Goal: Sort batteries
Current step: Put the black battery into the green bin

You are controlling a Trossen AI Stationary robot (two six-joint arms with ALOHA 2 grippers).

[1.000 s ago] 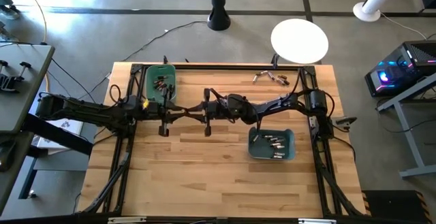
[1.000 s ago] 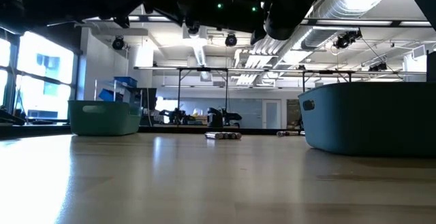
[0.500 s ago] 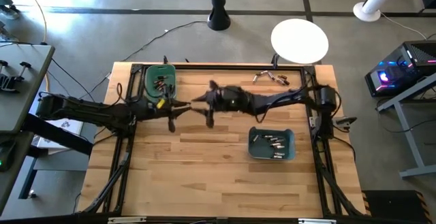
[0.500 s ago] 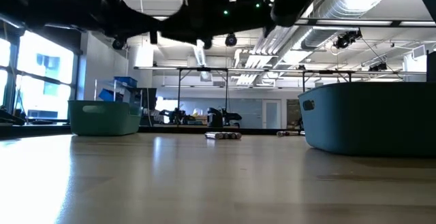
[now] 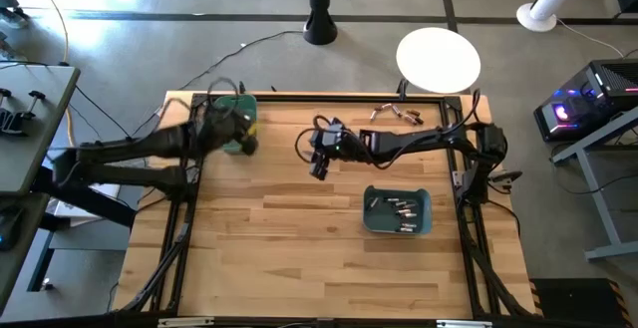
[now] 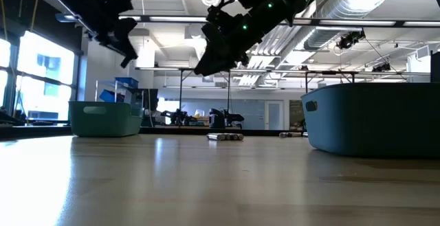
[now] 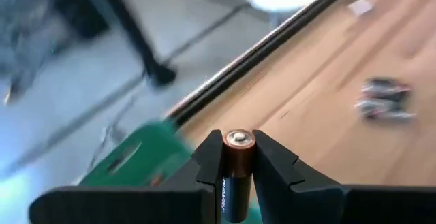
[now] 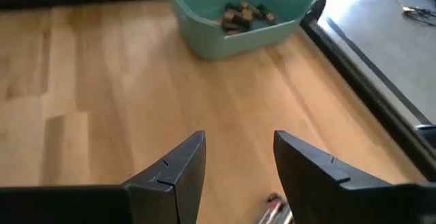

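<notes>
Nearest me the blue bin sits on the right front part of the wooden table, several batteries lying inside it. My right gripper hangs over the table's middle, fingers apart and holding nothing, bare wood showing between them in the right wrist view; a couple of loose cells lie on the wood just under it in that view. Farther off, my left gripper is up over the green bin at the far left corner, fingers clamped on one copper-brown battery, its silvery cap facing the wrist camera. Green bin has a small pile of dark and copper cells in it. At the far edge near the right a loose cluster of batteries lies on the table, also visible from the low view between the two bins. Beyond the table a white round disc and a black pole base stand on the floor.
</notes>
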